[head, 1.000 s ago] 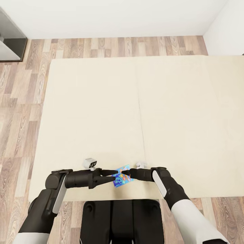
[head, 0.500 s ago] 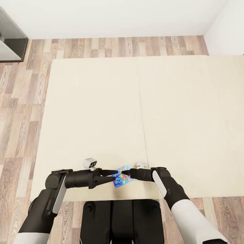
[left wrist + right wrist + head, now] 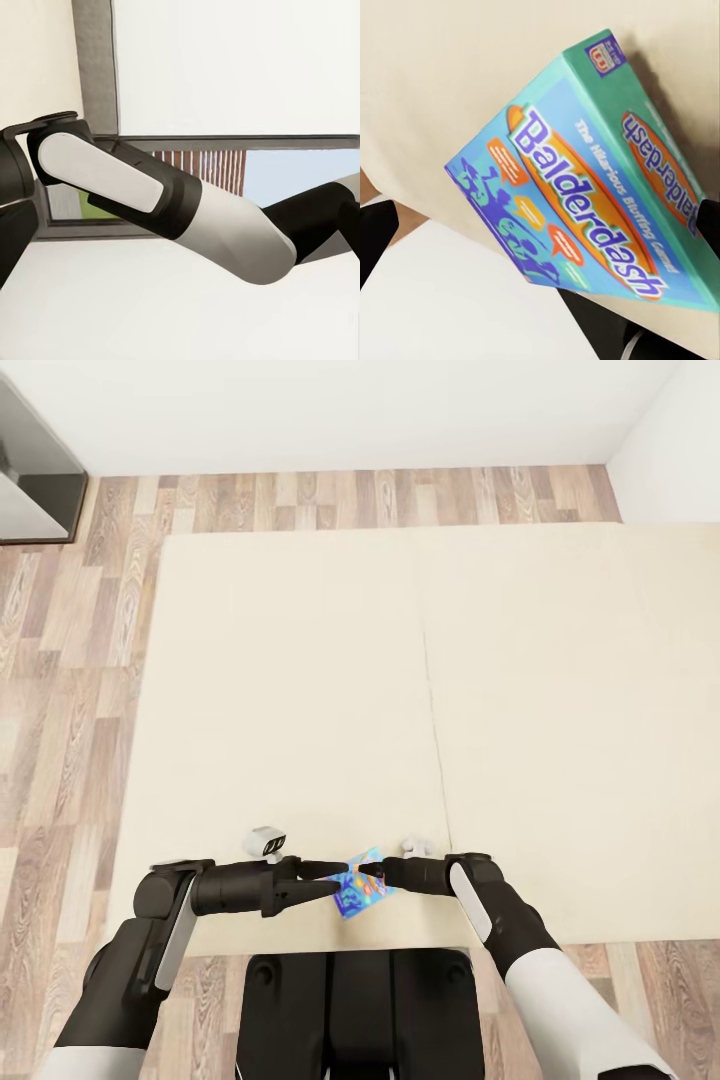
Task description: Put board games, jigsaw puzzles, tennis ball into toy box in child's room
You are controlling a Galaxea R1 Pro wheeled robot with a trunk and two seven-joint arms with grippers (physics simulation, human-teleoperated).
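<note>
The right hand holds a blue board game (image 3: pixel 360 895) above the bed's (image 3: pixel 300 690) near edge.

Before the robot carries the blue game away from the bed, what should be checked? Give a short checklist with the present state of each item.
1. Blue board game sits in the right gripper: ok.
2. Game lifted off the bed: ok.
3. Box held level: not ok, tilted.
4. Right fingers firmly shut on the box: cannot tell.
5. Toy box in sight: not ok.

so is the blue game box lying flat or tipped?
Tipped: the blue game box hangs tilted from the right gripper, lifted above the bed.
</note>
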